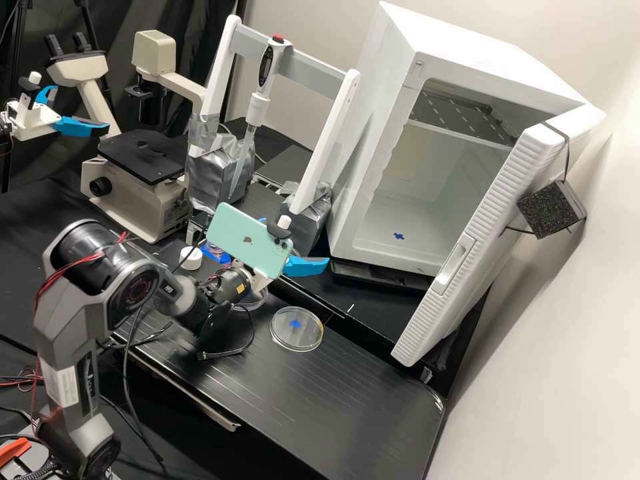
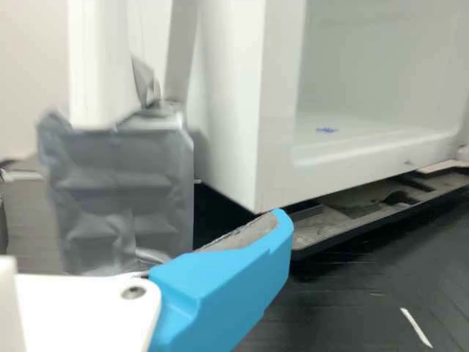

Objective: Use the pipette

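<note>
toward eleven o'clock in the high view, the pipette [image 1: 269, 73] sits nearly upright at the grey crossbar [image 1: 310, 65]. it should prove light and stiff, its smooth body apt to twist, its long slim tip [image 1: 241, 163] easily bent; the thicker handle looks the safer hold, red button [image 1: 279, 39] left free. rightward, near six o'clock from it, the gripper [image 1: 295, 241] is empty, blue fingers [image 1: 307, 267] spread wide.
</note>
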Controlling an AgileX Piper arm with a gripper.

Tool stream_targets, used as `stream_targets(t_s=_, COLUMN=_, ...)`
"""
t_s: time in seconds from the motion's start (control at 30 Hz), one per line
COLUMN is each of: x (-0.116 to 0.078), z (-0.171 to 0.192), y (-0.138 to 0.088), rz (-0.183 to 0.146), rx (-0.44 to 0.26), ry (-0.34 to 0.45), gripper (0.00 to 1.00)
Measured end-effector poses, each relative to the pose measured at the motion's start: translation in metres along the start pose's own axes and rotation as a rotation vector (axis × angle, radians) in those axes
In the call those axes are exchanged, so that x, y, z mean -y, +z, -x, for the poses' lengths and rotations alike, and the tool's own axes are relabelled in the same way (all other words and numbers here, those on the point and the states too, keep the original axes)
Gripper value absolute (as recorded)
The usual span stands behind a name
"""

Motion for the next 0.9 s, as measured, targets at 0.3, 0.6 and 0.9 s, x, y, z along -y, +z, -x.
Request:
stream_targets(t_s=0.3, x=-0.028, z=0.037, y=-0.064, rz=-0.004, rx=-0.247, ry=0.096, gripper=1.00)
stream_targets(t_s=0.6, x=-0.041, z=0.036, y=-0.137, rz=0.071, rx=-0.366, ry=0.092, gripper=1.00)
stream_targets(t_s=0.9, x=-0.045, z=0.008, y=-0.189, rz=0.111, rx=-0.346, ry=0.049, gripper=1.00)
